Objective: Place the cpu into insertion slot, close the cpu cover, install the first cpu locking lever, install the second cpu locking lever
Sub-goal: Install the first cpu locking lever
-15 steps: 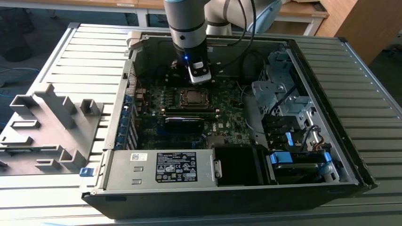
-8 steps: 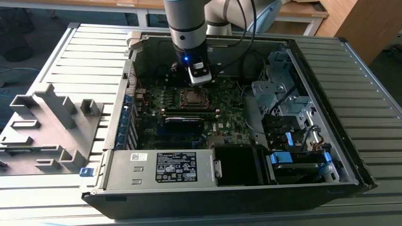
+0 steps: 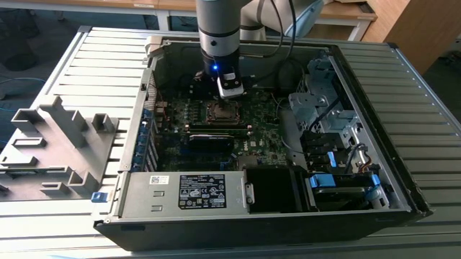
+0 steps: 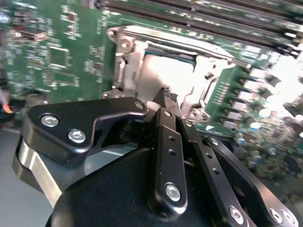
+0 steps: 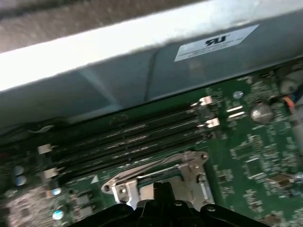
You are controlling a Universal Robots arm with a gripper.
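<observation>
With its fingers pressed together, the end effector [image 4: 165, 97] hovers over one cpu [image 4: 163, 71] under one cpu cover [image 4: 125, 52].

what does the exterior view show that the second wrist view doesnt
Exterior view alone: the whole open computer case on a slatted table, the power supply with its label, the drive bays, a grey fixture to the exterior view's left, and the arm reaching down into the case.

Second wrist view alone: the end effector close up with its fingers together, tip just above the cpu, and the cpu cover lying down around the chip.

Both: the green motherboard and the socket area.
</observation>
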